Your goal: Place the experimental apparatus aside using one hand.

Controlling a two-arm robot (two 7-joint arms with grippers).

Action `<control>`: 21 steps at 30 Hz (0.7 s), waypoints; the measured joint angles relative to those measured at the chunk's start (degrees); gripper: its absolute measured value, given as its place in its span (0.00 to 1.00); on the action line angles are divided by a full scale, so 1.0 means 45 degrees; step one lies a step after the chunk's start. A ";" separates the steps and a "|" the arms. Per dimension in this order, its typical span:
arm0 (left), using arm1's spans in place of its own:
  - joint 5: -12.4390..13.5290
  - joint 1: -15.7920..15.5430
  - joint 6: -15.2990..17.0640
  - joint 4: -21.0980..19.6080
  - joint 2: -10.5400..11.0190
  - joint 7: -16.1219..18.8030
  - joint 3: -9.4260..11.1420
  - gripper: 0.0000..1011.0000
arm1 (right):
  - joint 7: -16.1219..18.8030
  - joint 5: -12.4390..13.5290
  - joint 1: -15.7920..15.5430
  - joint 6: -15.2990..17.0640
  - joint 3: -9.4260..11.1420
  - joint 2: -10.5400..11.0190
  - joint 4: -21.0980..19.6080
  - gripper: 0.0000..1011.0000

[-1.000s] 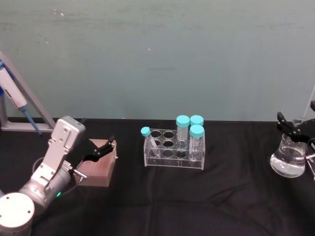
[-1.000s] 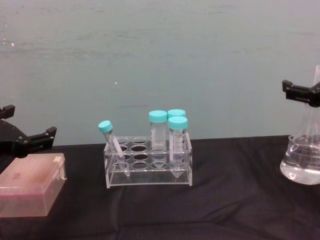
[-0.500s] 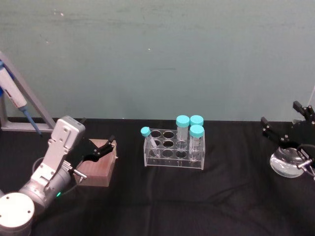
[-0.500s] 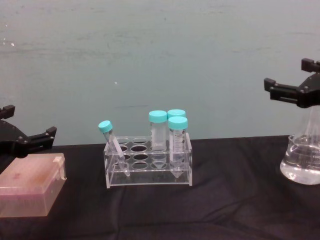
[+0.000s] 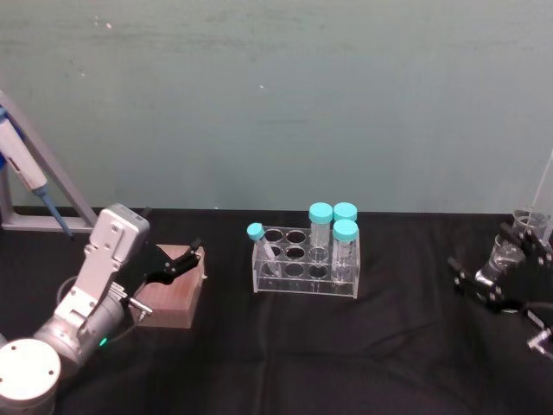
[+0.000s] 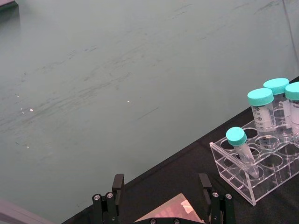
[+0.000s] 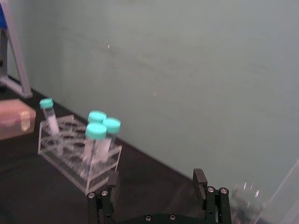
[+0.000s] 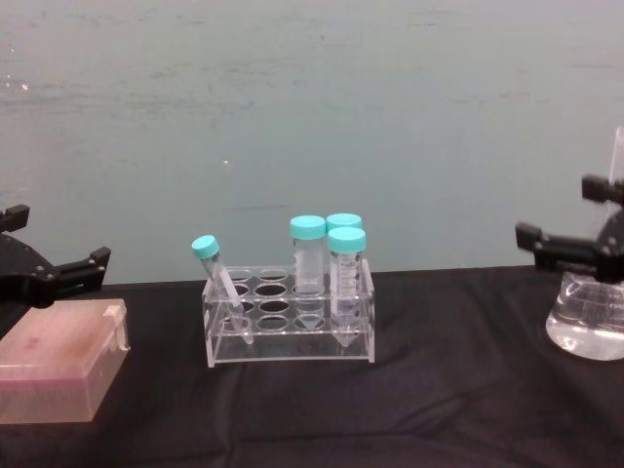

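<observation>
The experimental apparatus I see is a conical flask (image 8: 586, 320) with clear liquid at the table's far right and a clear tube rack (image 8: 290, 314) with teal-capped tubes in the middle. My right gripper (image 8: 561, 214) hangs open at the height of the flask's neck, just to its left. I cannot tell whether the neck lies between the fingers. In the head view the right gripper (image 5: 484, 258) covers the flask's body and the flask's neck (image 5: 508, 252) shows beside it. My left gripper (image 5: 177, 258) stays open over a pink box (image 5: 172, 296) on the left.
A thin glass rod (image 5: 544, 186) leans at the far right edge. A pipette on a grey stand (image 5: 30, 177) is at the back left. The rack (image 7: 77, 151) lies well to the left of the right gripper. Black cloth (image 8: 439, 390) between rack and flask is bare.
My right gripper has moved toward the front of the table and slightly left at about the same height, still open. The flask, the rack and the left arm have not moved.
</observation>
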 joint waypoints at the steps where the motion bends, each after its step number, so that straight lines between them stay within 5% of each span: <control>1: 0.0000 0.0000 0.0000 0.0000 0.0001 0.0000 0.0000 0.99 | 0.0001 0.0027 -0.0073 0.0060 -0.0003 0.0043 -0.0032 0.99; 21: 0.0000 0.0000 0.0000 0.0000 0.0000 0.0000 0.0000 0.99 | -0.0245 0.0411 -0.0763 0.0678 0.0108 0.0308 -0.0393 0.99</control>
